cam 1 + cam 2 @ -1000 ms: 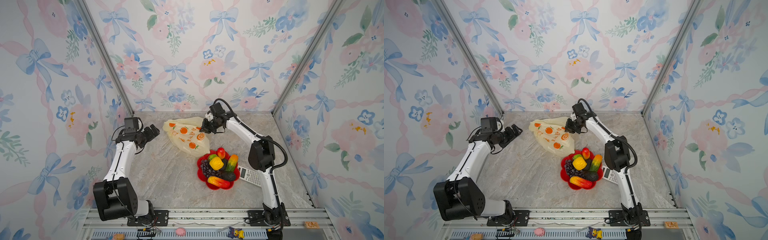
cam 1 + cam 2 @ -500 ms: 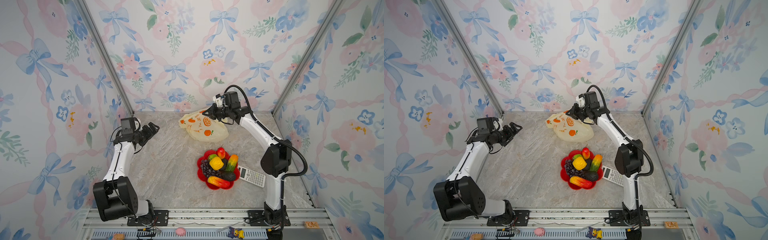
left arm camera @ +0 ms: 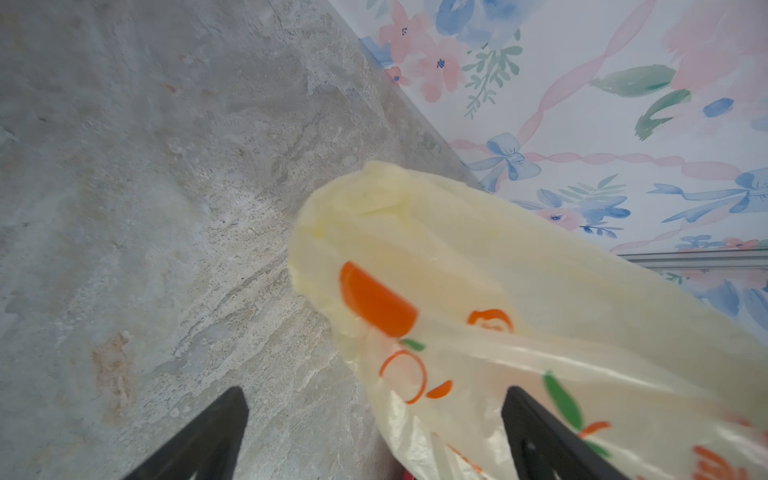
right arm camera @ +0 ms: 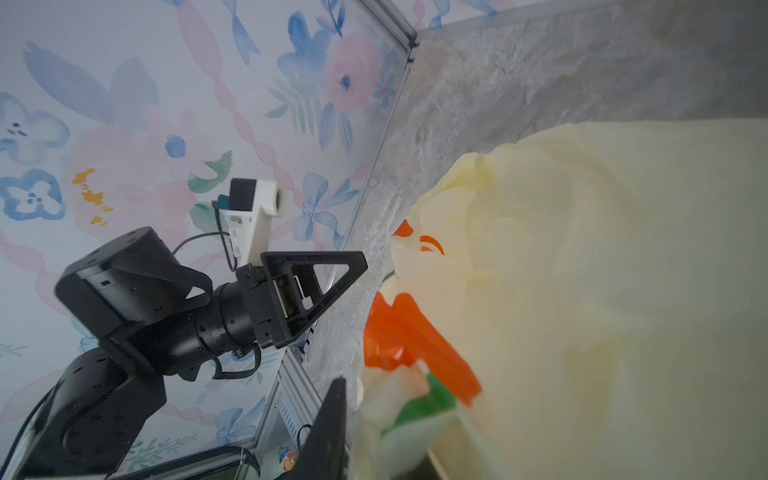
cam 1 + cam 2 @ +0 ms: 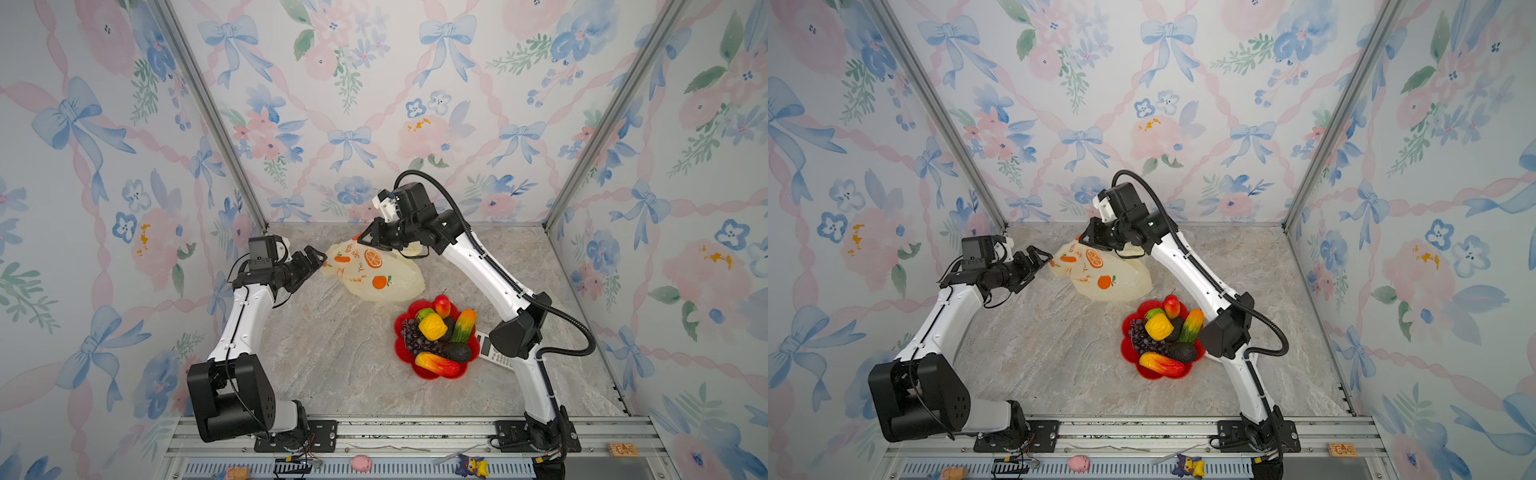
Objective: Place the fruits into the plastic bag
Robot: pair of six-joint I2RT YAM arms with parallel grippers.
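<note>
The plastic bag (image 5: 374, 272) (image 5: 1100, 270) hangs pale yellow with orange prints over the back middle of the table. Its upper end rises to my right gripper (image 5: 365, 241) (image 5: 1084, 239) (image 4: 386, 411), whose jaws stand apart, open, with the bag's crumpled edge (image 4: 415, 399) between them; one finger is hidden by plastic. My left gripper (image 5: 316, 255) (image 5: 1042, 255) (image 3: 372, 390) is open at the bag's left end (image 3: 415, 291), plastic partly between its fingers. The fruits sit piled in a red dish (image 5: 397, 328): yellow lumpy one (image 5: 432, 326), two mangoes (image 5: 438, 363) (image 5: 464, 324), avocado (image 5: 457, 351), grapes (image 5: 411, 338), apple (image 5: 441, 305).
A calculator (image 5: 492, 353) lies beside the dish, under my right arm's elbow. Flowered walls close the table on three sides, the back wall (image 5: 374, 124) just behind the bag. Small toys lie on the rail (image 5: 374, 463) in front.
My right gripper swung the bag right and back, then returned left; its jaws have parted and the bag still hangs from them. The left gripper moved closer to the bag.
</note>
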